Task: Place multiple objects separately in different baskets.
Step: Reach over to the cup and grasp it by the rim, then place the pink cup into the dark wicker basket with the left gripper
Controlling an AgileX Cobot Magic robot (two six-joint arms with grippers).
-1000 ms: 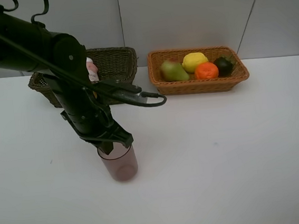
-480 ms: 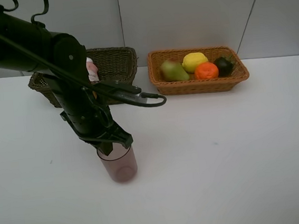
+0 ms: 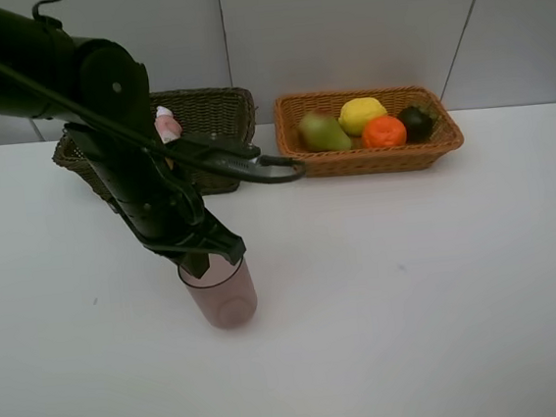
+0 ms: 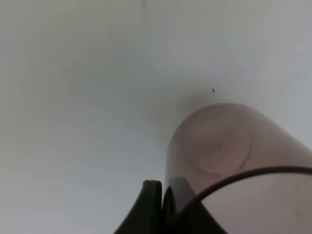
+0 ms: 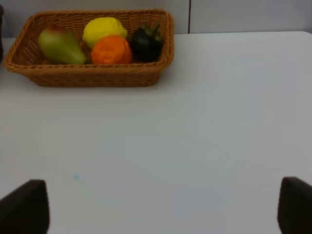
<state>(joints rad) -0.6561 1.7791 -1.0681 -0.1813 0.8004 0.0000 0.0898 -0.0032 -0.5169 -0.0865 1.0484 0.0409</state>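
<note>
My left gripper is shut on the rim of the translucent pink cup, which is slightly tilted at the table's front left. In the left wrist view the fingers pinch the cup's wall. The light tan basket holds the pear, lemon, orange and mangosteen. The dark basket holds the small pink bottle. The green bottle and marker are hidden. My right gripper is open over bare table, short of the tan basket.
The left arm and its cable cross in front of the dark basket. A white wall stands right behind both baskets. The white table stretches to the right of the cup.
My left gripper has risen a little with the cup in it, and the arm has swung slightly back and left. The cup now sits higher and more tilted. The fruit has not moved.
</note>
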